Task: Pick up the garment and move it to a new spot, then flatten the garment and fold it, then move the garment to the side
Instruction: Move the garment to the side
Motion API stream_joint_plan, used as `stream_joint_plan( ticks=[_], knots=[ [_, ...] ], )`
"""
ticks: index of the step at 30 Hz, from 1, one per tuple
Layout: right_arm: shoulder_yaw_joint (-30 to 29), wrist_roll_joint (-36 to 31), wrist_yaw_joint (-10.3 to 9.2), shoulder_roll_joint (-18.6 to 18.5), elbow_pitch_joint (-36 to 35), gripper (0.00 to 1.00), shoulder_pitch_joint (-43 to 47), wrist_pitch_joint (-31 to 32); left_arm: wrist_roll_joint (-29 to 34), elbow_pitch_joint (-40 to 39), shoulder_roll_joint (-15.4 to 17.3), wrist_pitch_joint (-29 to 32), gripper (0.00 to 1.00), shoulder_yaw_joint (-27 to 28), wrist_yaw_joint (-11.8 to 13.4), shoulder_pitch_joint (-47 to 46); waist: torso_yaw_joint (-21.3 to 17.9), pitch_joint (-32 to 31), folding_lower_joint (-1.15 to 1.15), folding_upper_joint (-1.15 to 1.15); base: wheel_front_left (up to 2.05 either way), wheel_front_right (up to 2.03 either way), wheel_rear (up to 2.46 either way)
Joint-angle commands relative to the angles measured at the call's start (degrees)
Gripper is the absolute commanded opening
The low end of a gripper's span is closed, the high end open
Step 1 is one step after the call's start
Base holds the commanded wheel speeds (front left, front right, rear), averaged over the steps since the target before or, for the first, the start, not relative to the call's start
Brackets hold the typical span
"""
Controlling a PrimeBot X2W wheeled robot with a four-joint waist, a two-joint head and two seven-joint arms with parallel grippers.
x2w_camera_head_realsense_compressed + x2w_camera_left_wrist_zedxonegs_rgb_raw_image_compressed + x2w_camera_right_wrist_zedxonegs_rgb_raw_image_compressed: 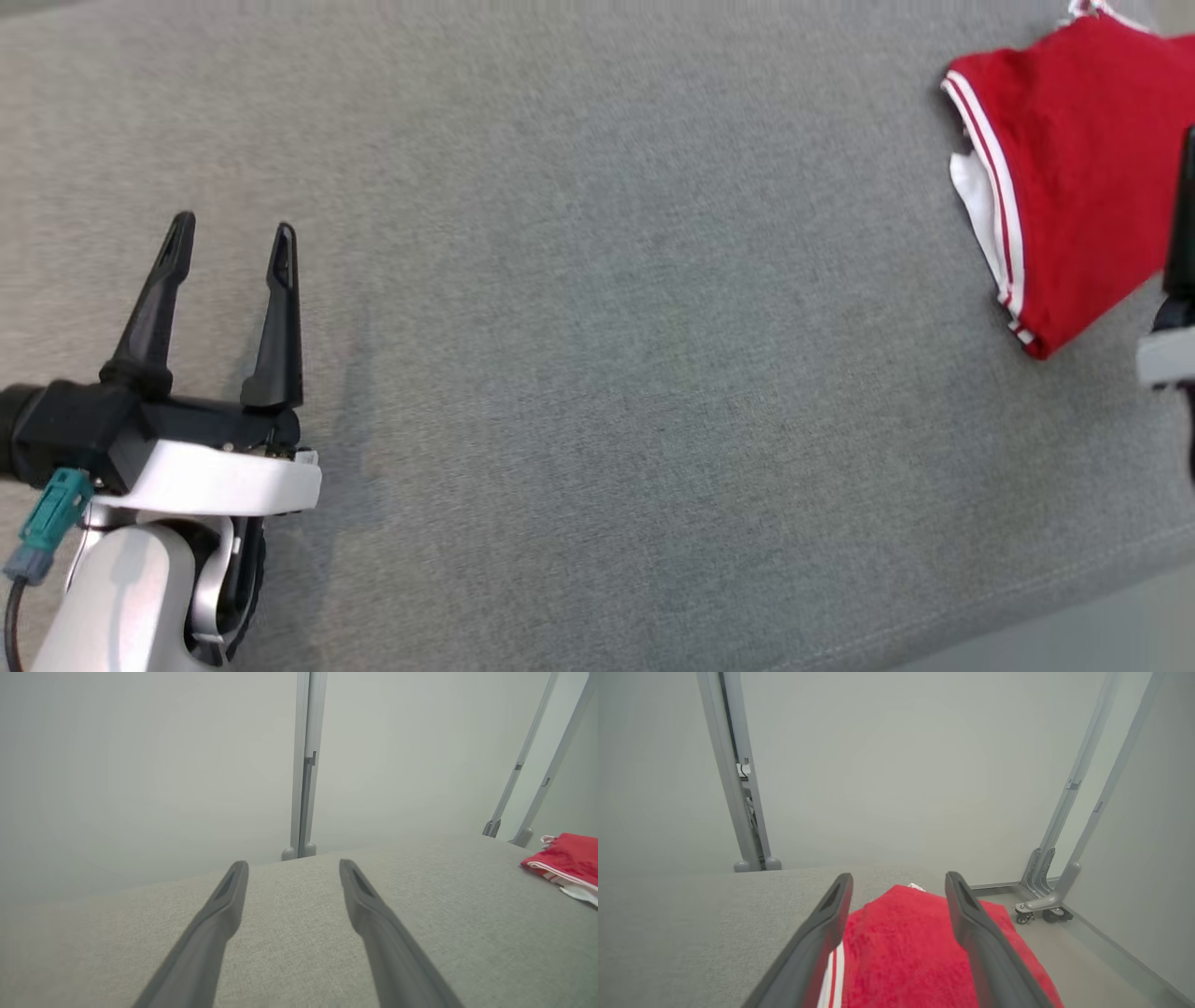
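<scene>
Item: red garment (1064, 177), folded compact, upper right of the head view, on grey surface (597, 373). Left gripper (234, 224): jaws wide, empty. Right gripper (899, 877): jaws wide over garment (not pinching). Judged: folded, set aside, nearly finished.

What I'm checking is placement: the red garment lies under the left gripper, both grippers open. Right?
Not quite. The red garment lies under the right gripper, not the left gripper, as the right wrist view shows. Both grippers are open.
</scene>
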Motion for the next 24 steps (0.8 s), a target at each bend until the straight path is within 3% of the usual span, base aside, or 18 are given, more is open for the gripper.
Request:
stream_joint_plan(
  ticks=[1,12,24],
  knots=[
    [-0.04,0.36,-0.04,0.88,-2.58,1.00,2.86,0.47,-0.63,0.52,-0.29,-0.60,1.00,0.39,0.53,1.10,3.40,-4.16,0.00,0.00,0.00,0.00,0.00],
    [3.32,-1.08,-0.03,8.05,-19.71,1.00,19.26,7.15,-2.99,2.21,-2.26,-2.61,1.00,2.08,2.61,7.66,9.93,-13.77,0.00,0.00,0.00,0.00,0.00],
    [4.15,-3.81,-0.03,10.53,-26.03,1.00,30.23,13.51,-4.04,2.79,-1.57,-1.16,1.00,1.25,3.08,15.76,12.87,-22.93,0.00,0.00,0.00,0.00,0.00]
  ],
)
